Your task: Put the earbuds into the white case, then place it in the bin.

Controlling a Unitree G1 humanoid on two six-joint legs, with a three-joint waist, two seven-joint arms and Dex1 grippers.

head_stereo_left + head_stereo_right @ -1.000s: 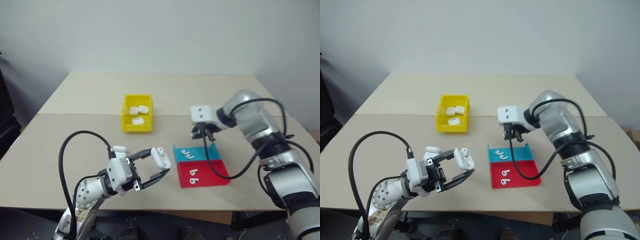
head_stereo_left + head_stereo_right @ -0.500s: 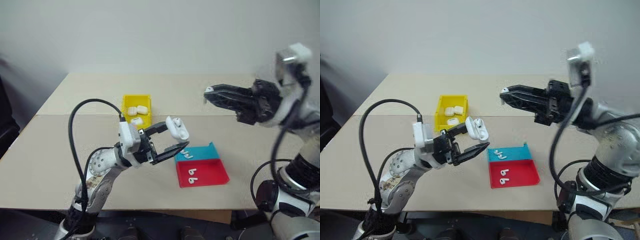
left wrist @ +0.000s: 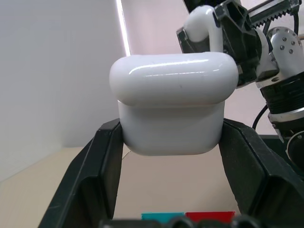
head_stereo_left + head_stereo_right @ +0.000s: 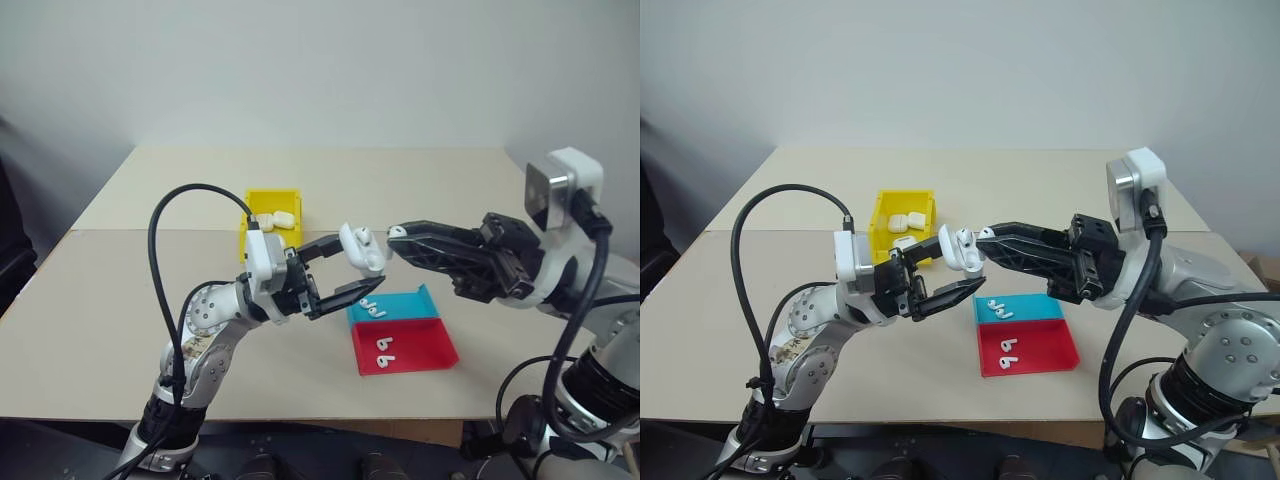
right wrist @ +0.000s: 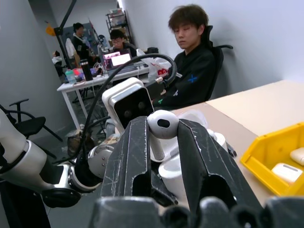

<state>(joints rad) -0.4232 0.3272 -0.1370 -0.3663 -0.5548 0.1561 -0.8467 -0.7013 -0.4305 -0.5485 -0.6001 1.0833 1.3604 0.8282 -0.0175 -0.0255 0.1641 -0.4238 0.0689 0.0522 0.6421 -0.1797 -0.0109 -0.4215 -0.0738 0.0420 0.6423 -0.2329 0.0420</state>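
Above the tan table (image 4: 150,300), I have both arms raised and meeting over its middle. My left gripper (image 4: 352,268) is clamped on the white case (image 4: 362,249), its two black fingers pressing the case's sides; in the left wrist view the case (image 3: 173,102) sits upright between them with its lid hinged open. My right gripper (image 4: 398,237) reaches in from the right, its long black fingers closed on one of the earbuds (image 5: 163,124), pinched at the tips with the rounded head showing and the stem running down between the fingers. That earbud (image 3: 203,27) is just above the open case, right beside its lid; I cannot tell whether the two touch.

On the table below, a teal tray (image 4: 400,303) lies just behind a red tray (image 4: 420,345), the two touching edge to edge. Each carries more loose earbuds: two in the teal one (image 4: 370,305), two in the red one (image 4: 385,347). Farther back and to the left stands the bin (image 4: 256,206), yellow, with other white cases (image 4: 280,217) lying inside it.

In the right wrist view a seated person in black (image 5: 194,71) appears beyond the table, with others at a desk farther back.
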